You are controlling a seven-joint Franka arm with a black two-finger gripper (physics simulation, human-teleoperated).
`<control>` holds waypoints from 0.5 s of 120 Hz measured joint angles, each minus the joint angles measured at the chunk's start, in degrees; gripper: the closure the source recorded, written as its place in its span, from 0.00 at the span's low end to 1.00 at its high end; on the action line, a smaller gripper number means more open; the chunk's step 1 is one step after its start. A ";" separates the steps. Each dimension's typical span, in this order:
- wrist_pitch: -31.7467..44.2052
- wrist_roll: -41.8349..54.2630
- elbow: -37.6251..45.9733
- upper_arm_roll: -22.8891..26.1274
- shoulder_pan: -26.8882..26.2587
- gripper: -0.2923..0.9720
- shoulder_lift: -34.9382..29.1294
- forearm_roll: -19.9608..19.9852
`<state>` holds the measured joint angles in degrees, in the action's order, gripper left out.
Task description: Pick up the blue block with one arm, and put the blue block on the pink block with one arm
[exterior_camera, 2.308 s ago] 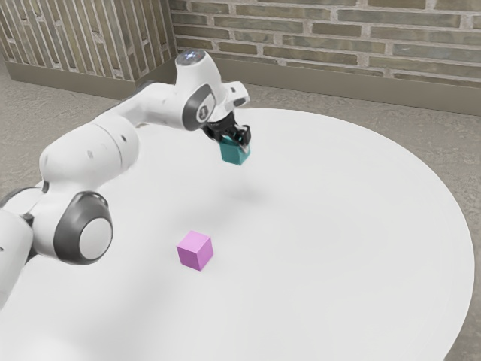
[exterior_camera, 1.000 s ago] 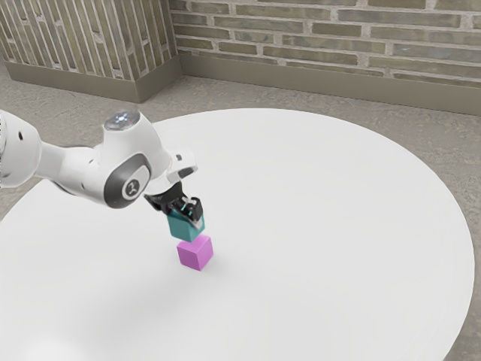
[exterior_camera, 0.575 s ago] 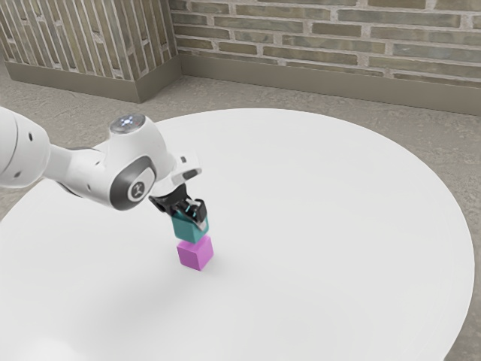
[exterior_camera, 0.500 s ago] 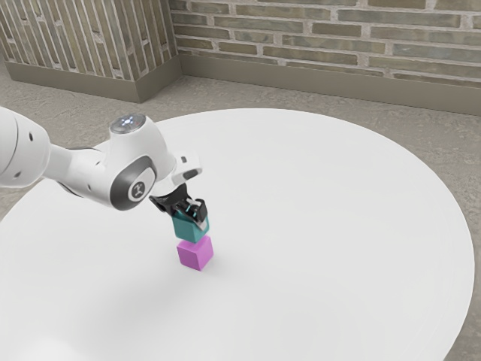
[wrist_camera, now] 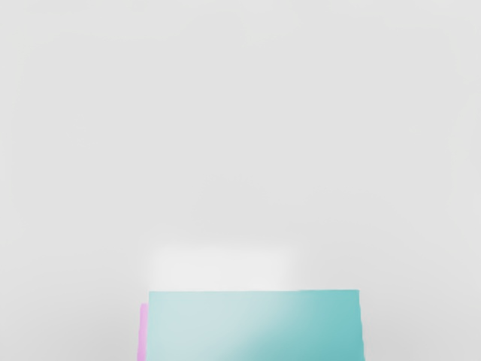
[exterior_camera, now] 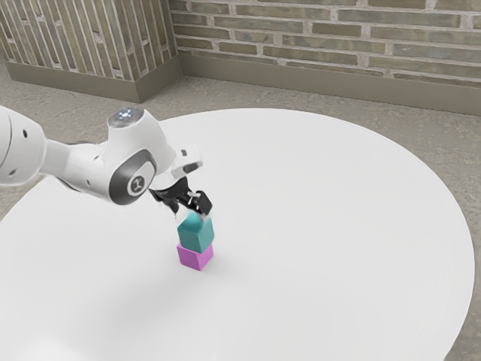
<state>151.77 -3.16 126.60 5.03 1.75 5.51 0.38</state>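
Note:
The blue block [exterior_camera: 195, 234], teal in shade, rests on top of the pink block [exterior_camera: 195, 259] on the white round table [exterior_camera: 338, 226]. My gripper [exterior_camera: 192, 208] hovers just over the blue block's top, open, its fingers spread to either side and clear of the block. In the wrist view the blue block [wrist_camera: 255, 327] lies right under my hand, and a thin strip of the pink block [wrist_camera: 142, 332] peeks out along one side of it.
The arm reaches in from the exterior view's left, low over the table. A brick wall [exterior_camera: 323, 37] and a carpeted floor lie beyond the table's far edge.
I carried the blue block from the far side down onto the pink block. In the last half second the fingers opened and the hand rose slightly, leaving the block stacked.

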 joint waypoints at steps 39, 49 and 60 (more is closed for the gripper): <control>-7.42 0.51 -3.08 0.49 -0.12 0.24 -3.10 -0.11; -8.10 0.62 -3.09 0.49 0.05 0.24 -3.11 -0.11; -8.58 0.72 -3.09 0.49 0.27 0.23 -3.12 -0.11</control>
<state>143.19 -2.44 123.51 5.51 2.02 2.39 0.27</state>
